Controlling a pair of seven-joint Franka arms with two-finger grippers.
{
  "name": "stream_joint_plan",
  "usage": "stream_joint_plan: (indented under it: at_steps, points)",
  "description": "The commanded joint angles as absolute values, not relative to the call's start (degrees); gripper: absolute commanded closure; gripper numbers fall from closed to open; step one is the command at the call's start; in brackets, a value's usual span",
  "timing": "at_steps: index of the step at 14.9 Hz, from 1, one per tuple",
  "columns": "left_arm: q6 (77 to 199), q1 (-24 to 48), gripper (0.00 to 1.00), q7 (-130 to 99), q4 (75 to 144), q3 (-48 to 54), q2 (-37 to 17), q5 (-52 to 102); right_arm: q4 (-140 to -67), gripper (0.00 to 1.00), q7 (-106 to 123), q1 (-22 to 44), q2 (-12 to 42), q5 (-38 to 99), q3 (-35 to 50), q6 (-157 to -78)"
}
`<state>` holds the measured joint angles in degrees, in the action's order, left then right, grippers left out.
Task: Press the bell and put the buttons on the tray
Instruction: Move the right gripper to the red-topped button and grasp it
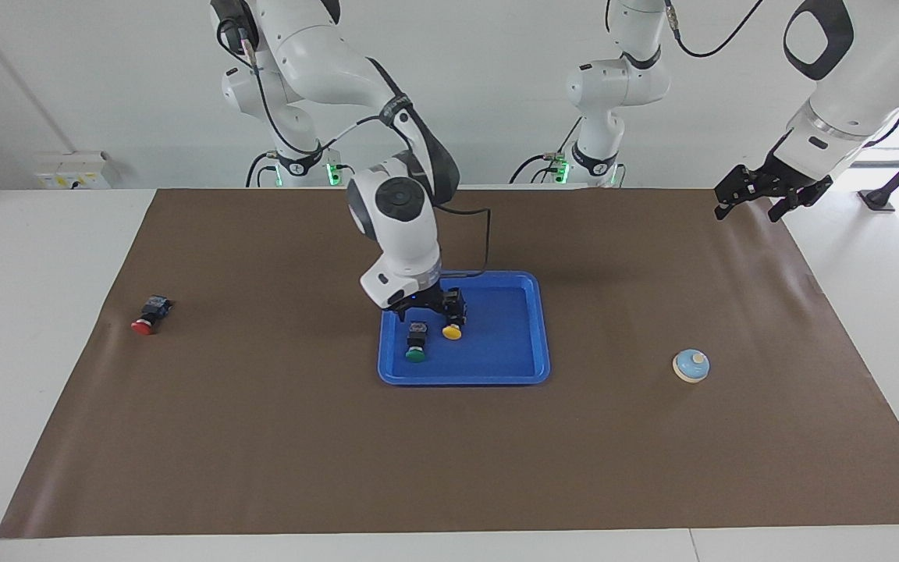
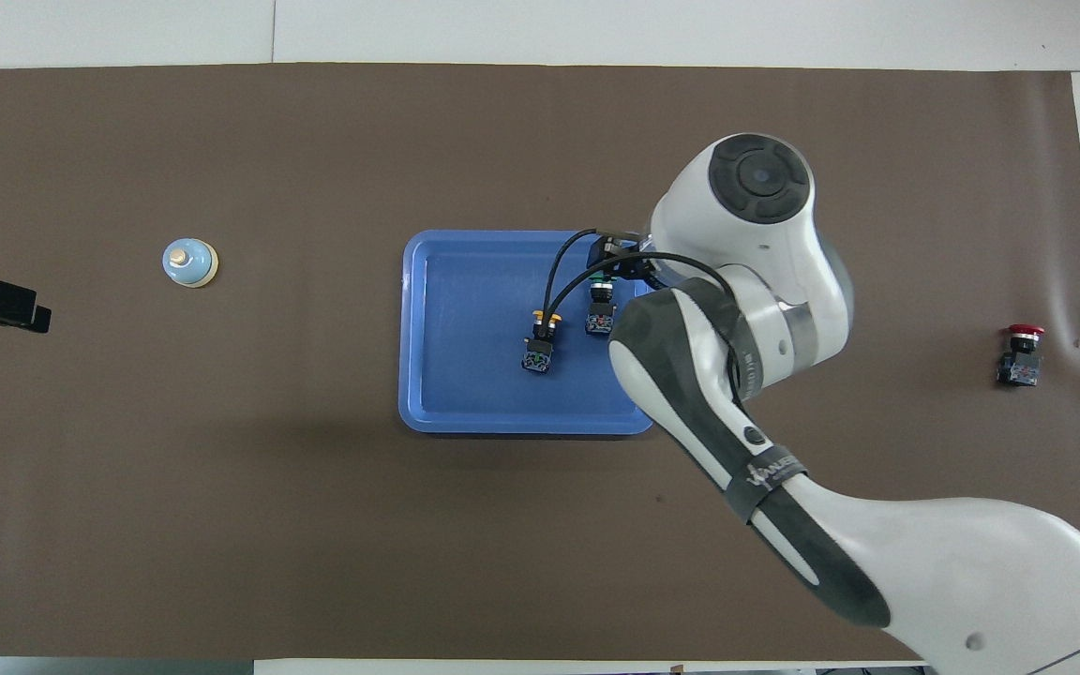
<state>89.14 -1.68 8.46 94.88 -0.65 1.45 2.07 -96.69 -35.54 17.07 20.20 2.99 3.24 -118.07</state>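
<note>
The tray (image 1: 531, 328) looks like smooth, slightly glossy blue plastic. A matt brown paper-like sheet (image 1: 262, 437), creased near its edges, covers the white smooth desk (image 1: 28, 257). The arm shells (image 1: 399, 226) are glossy white plastic with matt black parts.

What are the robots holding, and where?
Nothing: the right tool hangs over the green button in the tray; the left tool holds nothing.

You are looking at a white table (image 1: 44, 257) wearing a big brown mat (image 1: 262, 437), with a plain white wall (image 1: 106, 78) standing by it.
</note>
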Motion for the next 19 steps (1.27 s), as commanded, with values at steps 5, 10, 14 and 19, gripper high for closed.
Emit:
stream_joint_plan:
  at_steps: [5,10,14,19]
  points:
    - [88.7,-1.6,0.00,9.3,94.8,-1.0,2.0,2.6,-99.7,0.00,-19.6,1.8,14.5,-0.7,3.9,-110.5]
    - [88.7,-1.6,0.00,9.3,94.8,-1.0,2.0,2.6,-101.9,0.00,-9.0,-10.2,13.8,-3.6,3.9,-111.4]
    - [88.7,-1.6,0.00,9.3,94.8,-1.0,2.0,2.6,-108.3,0.00,-4.8,-17.4,11.9,-5.0,4.0,-117.1]
    - [88.7,-1.6,0.00,9.3,94.8,-1.0,2.0,2.6,-123.4,0.00,3.0,-27.0,7.7,-4.9,4.0,-133.9]
